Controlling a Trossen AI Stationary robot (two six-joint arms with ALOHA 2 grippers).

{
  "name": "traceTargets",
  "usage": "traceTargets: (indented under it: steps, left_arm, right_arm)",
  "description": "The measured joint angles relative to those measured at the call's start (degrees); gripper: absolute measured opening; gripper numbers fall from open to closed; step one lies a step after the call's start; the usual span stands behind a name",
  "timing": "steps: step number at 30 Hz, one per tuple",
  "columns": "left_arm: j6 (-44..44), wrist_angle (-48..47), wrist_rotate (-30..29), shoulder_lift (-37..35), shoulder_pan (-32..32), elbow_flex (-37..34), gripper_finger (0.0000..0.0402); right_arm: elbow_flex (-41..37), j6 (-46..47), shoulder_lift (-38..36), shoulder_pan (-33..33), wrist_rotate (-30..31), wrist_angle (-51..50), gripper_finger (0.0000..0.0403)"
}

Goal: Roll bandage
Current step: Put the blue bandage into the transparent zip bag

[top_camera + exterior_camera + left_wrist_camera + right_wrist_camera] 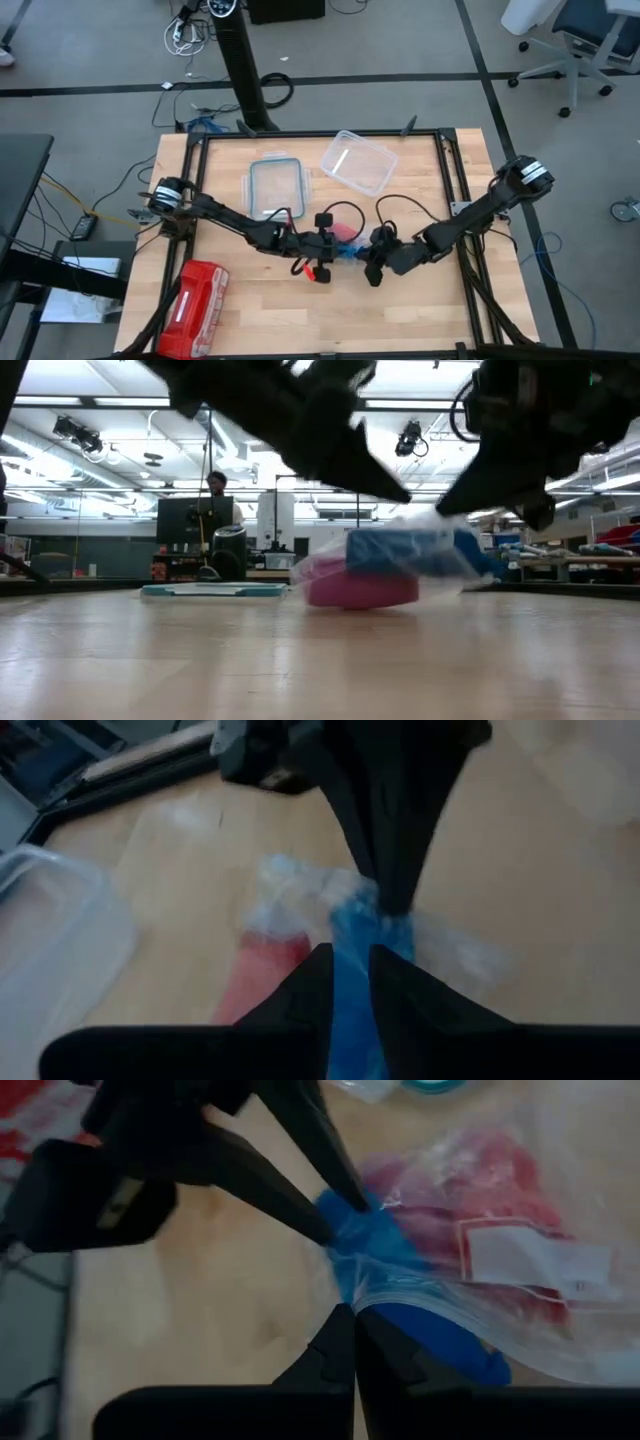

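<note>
The blue bandage point(400, 550) lies inside a clear plastic zip bag point(520, 1200) together with red-pink rolls point(360, 589), mid-table. The pink roll's underside rests on the wood and the blue sits on top of it. My left gripper point(350, 982) comes from the table's left and is part open around the blue bandage. My right gripper point(350, 1325) comes from the right, its fingertips meeting on the bag's crumpled plastic. The two grippers point(335, 250) point(368, 258) stand almost tip to tip. My left gripper has one end of the blue bandage point(350, 955) between its two fingers, slanting down from the table's left; whether plastic lies between fingers and blue I cannot tell. My right gripper pinches a gathered fold of the clear bag point(350, 1292) just over the blue, slanting down from the right. The bag's far part with the pink rolls point(470, 1190) stays on the table.
A red zip pouch point(195, 295) lies at the near left. A clear box point(278, 187) and its lid point(358, 160) sit at the far middle. A person point(217, 485) stands in the room beyond the table.
</note>
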Motion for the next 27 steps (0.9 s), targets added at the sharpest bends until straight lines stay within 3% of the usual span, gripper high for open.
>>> traceTargets:
  steps: [4, 12, 22, 27]
  left_arm:
    - [-0.21, -6.39, 0.14, -1.26, -1.14, 3.49, 0.0072]
    - [-0.63, -11.86, -0.66, -1.36, -3.85, 9.25, 0.0072]
    - [-10.93, -11.74, -5.32, -1.34, -3.66, 10.6, 0.0072]
    - [-13.78, -11.6, -5.51, -1.34, -3.58, 10.6, 0.0077]
  right_arm:
    - [0.77, -0.84, -6.03, -1.0, -4.18, -7.32, 0.0001]
    - [8.12, -4.44, -14.61, -2.56, -5.31, -26.3, 0.0]
    - [18.35, -10.12, -13.5, -3.75, -10.55, -40.19, 0.0]
    - [20.65, -11.45, -12.92, -3.83, -10.99, -41.54, 0.0]
